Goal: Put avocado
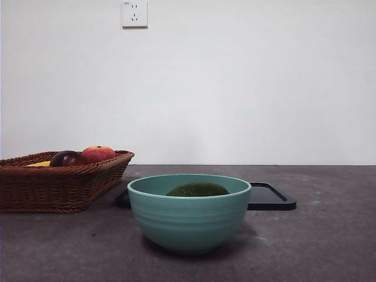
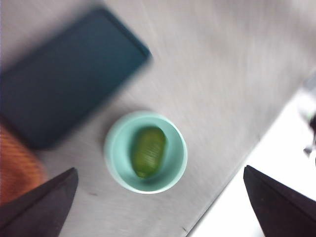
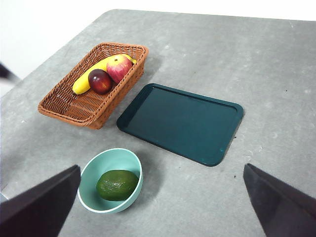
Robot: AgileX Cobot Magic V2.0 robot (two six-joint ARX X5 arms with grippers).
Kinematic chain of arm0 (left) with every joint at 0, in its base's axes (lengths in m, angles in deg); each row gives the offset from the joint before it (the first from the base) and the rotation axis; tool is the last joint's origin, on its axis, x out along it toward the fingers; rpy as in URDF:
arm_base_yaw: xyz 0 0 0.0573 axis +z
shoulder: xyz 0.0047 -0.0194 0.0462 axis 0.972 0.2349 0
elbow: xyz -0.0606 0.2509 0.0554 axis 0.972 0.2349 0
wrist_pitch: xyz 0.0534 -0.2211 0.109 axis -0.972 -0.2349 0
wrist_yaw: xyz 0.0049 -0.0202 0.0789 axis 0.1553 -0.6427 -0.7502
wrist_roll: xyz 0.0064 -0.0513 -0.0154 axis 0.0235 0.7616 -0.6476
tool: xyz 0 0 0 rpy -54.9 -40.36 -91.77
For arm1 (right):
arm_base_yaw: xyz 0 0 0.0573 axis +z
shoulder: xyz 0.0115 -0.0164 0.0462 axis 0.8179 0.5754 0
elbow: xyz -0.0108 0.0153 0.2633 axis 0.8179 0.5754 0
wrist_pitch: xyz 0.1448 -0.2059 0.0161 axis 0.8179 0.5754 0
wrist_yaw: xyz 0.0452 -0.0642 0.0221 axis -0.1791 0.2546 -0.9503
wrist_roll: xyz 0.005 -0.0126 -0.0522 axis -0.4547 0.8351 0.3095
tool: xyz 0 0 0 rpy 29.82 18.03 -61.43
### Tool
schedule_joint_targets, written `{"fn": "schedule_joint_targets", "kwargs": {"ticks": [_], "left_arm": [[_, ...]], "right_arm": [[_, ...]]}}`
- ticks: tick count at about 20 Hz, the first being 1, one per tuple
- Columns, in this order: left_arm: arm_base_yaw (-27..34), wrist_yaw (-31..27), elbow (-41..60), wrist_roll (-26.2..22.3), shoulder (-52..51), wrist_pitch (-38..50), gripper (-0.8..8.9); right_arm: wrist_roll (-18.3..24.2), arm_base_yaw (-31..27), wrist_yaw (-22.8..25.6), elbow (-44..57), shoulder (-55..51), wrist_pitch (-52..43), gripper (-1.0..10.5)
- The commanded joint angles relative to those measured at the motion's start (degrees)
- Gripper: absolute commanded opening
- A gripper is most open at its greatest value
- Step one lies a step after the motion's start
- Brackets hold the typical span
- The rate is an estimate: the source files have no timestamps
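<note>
The dark green avocado [image 1: 197, 190] lies inside the teal bowl [image 1: 189, 226] at the front of the table. It also shows in the left wrist view [image 2: 147, 151] and in the right wrist view [image 3: 117, 184], in the bowl [image 2: 114, 163] [image 3: 89, 174]. My left gripper [image 2: 158, 217] is open and empty, high above the bowl. My right gripper [image 3: 158, 217] is open and empty, high above the table. Neither arm shows in the front view.
A wicker basket [image 1: 56, 188] [image 3: 74, 111] at the left holds a dark maroon fruit [image 3: 99, 81], a red-orange fruit [image 3: 118, 68] and a banana [image 3: 89, 78]. A dark tray [image 1: 271, 198] [image 3: 183, 122] [image 2: 59, 79] lies flat behind the bowl. The table's edge [image 2: 232, 192] is near the bowl.
</note>
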Motion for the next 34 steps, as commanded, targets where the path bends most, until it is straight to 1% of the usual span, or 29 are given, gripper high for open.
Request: {"fn": "schedule_joint_targets", "kwargs": {"ticks": [1, 3, 6, 7, 12, 14, 17, 20, 23, 26, 29, 32, 34], "left_arm": [[-0.28, -0.57, -0.02, 1.49, -6.32, -0.66, 5.61], [-0.28, -3.04, 2.36, 2.56, -13.00, -0.96, 5.61], [-0.28, -7.80, 9.14, 5.77, -23.74, -0.96, 5.61], [-0.28, -8.98, 11.34, 6.03, -27.23, -0.79, 5.61], [-0.28, -9.49, 20.48, 6.08, -41.79, -1.03, 5.61], [-0.28, -9.49, 22.62, 4.50, -45.48, -1.14, 5.61], [-0.28, -9.49, 23.23, 4.11, -47.60, -1.20, 5.61], [-0.28, -9.49, 23.23, 2.69, -47.71, -1.11, 5.61], [-0.28, -9.49, 23.23, 2.69, -47.69, -0.85, 5.61], [-0.28, -9.49, 23.23, 2.69, -47.69, -0.85, 5.61], [-0.28, -9.49, 23.23, 2.69, -47.69, -0.85, 5.61], [-0.28, -9.49, 23.23, 2.69, -47.71, -0.87, 5.61], [-0.28, -9.49, 23.23, 2.69, -47.69, -1.05, 5.61]], "right_arm": [[0.15, 0.76, -0.15, -1.11, 0.35, -0.31, 5.6], [0.15, 1.75, -0.15, -1.11, 0.35, -0.31, 5.6], [0.15, 2.56, -0.17, -1.11, 0.35, -0.28, 5.6], [0.15, 2.56, -0.17, -1.11, 0.35, -0.22, 5.6], [0.15, 2.54, 0.28, -1.11, 0.59, 2.03, 5.6], [0.13, 2.54, 0.26, -1.11, 0.79, 2.89, 5.6], [-1.11, 2.54, 0.31, -1.11, 1.42, 3.98, 5.6], [-1.75, 3.21, 0.24, -1.11, 5.55, 7.13, 5.6], [-2.69, 6.36, 0.20, -1.11, 11.63, 6.51, 5.6], [-4.44, 11.52, 0.66, -1.11, 19.19, 3.98, 5.6], [-7.41, 16.55, 5.05, -1.11, 26.56, 1.88, 5.6], [-8.96, 21.42, 10.36, -1.11, 34.32, 1.22, 5.6], [-9.49, 23.93, 12.11, -1.11, 38.23, -0.11, 5.6]]}}
